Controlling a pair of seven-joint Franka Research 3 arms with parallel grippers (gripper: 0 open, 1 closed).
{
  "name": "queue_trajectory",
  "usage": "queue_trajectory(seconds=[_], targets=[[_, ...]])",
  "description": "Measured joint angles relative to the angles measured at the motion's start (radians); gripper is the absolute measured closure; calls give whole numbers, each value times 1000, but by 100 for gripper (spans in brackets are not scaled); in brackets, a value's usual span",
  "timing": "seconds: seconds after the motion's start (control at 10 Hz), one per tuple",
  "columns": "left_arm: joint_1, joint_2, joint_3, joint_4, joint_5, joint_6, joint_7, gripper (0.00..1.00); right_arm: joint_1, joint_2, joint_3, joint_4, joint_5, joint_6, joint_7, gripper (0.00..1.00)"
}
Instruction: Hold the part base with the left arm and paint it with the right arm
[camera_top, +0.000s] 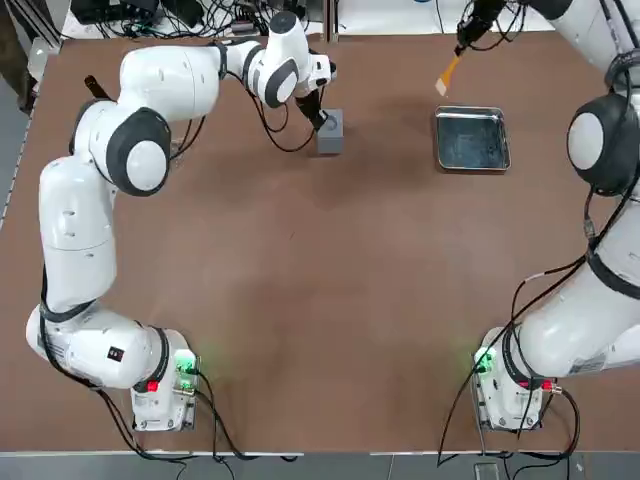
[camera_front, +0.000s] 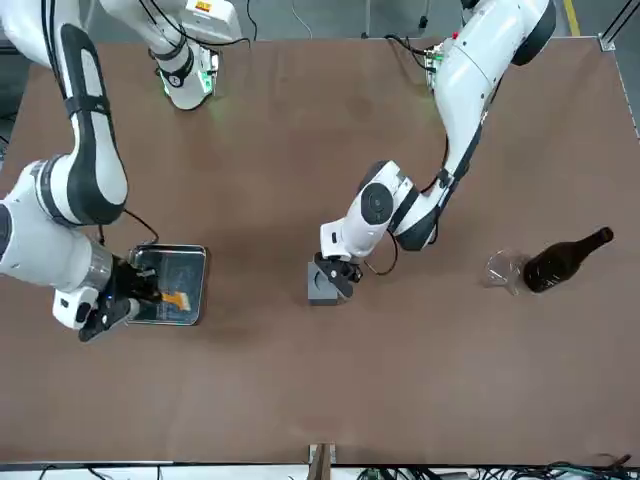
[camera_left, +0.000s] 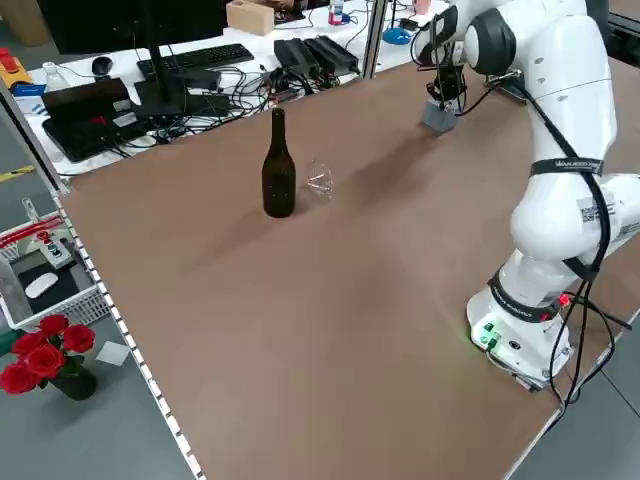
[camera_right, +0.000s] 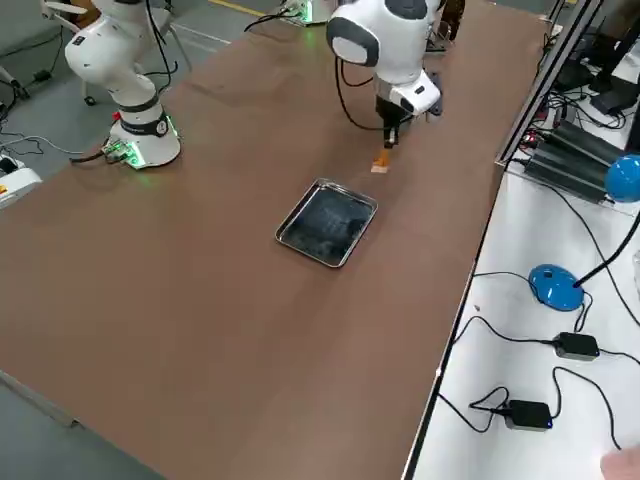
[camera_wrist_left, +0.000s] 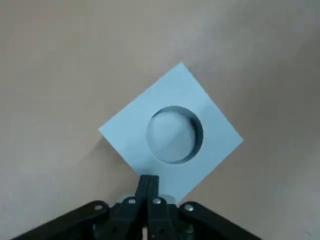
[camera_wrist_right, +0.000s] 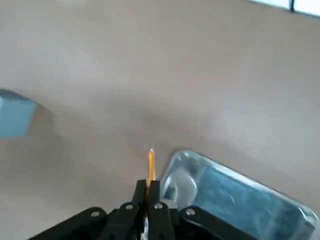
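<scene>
The part base (camera_top: 330, 131) is a small grey cube with a round recess (camera_wrist_left: 174, 134) on top, standing on the brown table (camera_top: 300, 300) at the far middle. My left gripper (camera_wrist_left: 147, 179) is shut, fingertips together, resting at the cube's near edge (camera_front: 322, 284) with nothing between them. Off to the right, my right gripper (camera_wrist_right: 148, 186) hangs above the table's far edge, shut on a brush with an orange handle (camera_top: 447, 72). The brush (camera_wrist_right: 151, 164) points down beside the tray's far left corner, clear of the cube (camera_wrist_right: 15, 116).
A flat metal tray (camera_top: 471, 139) lies right of the cube. A dark glass bottle (camera_front: 560, 262) and a clear glass (camera_front: 503, 268) stand toward the table's left side. Desks with cables and electronics (camera_left: 200, 70) border the table.
</scene>
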Motion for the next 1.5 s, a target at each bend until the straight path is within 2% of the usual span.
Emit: queue_trajectory(seconds=[0.1, 0.3, 0.6, 0.7, 0.8, 1.1, 1.5], targets=[[0, 0, 0, 0, 0, 0, 0, 97, 1, 27, 28, 2, 68, 66, -27, 96], [0, 0, 0, 0, 0, 0, 0, 97, 2, 99, 44, 4, 287, 152, -224, 96], [0, 0, 0, 0, 0, 0, 0, 97, -4, 162, 42, 22, 522, 166, -493, 96], [0, 0, 0, 0, 0, 0, 0, 97, -6, 170, 41, 23, 641, 163, -625, 96], [0, 0, 0, 0, 0, 0, 0, 97, -11, 184, 38, 23, 751, 154, -759, 96], [0, 0, 0, 0, 0, 0, 0, 97, -36, 254, 36, 20, 991, 60, -1119, 96], [0, 0, 0, 0, 0, 0, 0, 97, -36, 365, 39, 12, 1206, -44, -1534, 96]])
